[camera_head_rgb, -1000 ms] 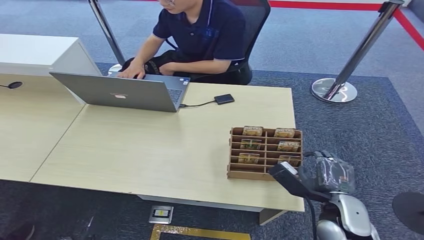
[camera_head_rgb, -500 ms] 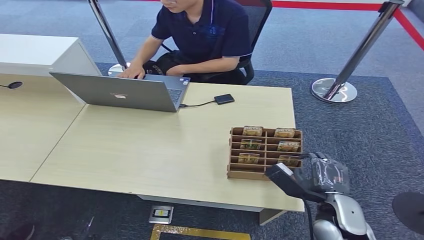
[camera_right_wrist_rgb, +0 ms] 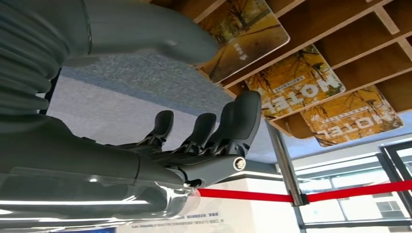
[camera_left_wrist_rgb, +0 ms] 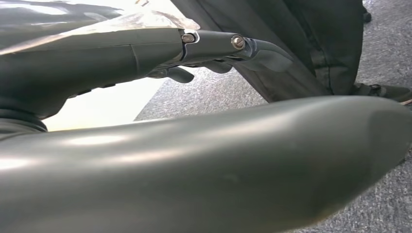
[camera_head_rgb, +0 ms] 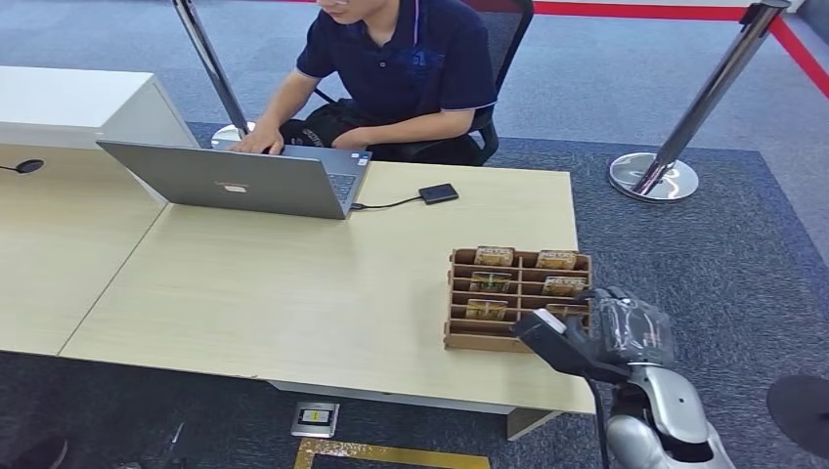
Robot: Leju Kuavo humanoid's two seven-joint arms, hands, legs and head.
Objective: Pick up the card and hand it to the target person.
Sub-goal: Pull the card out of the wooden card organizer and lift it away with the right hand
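Cards point(camera_head_rgb: 564, 311) with a yellow hotel print sit in the slots of a wooden rack point(camera_head_rgb: 458, 293), lower right of centre in my head view, at the desk's point(camera_head_rgb: 293, 283) near right corner. The nearest card lies in the rack's lower right slot, with my right hand point(camera_head_rgb: 587, 337) just beside it, coming in from the lower right of the frame. In my right wrist view the fingers point(camera_right_wrist_rgb: 243, 121) are released and slightly curled, holding nothing, their tips close under the card point(camera_right_wrist_rgb: 296, 82) edges but, as far as I can tell, not yet touching. The cards' long axes run along the slots. My left hand point(camera_left_wrist_rgb: 233, 46) hangs low, clear of the desk; whether it is released or clenched I cannot tell. The person point(camera_head_rgb: 401, 73) sits at a laptop point(camera_head_rgb: 235, 181), upper centre, well apart from the rack, across open desk surface.
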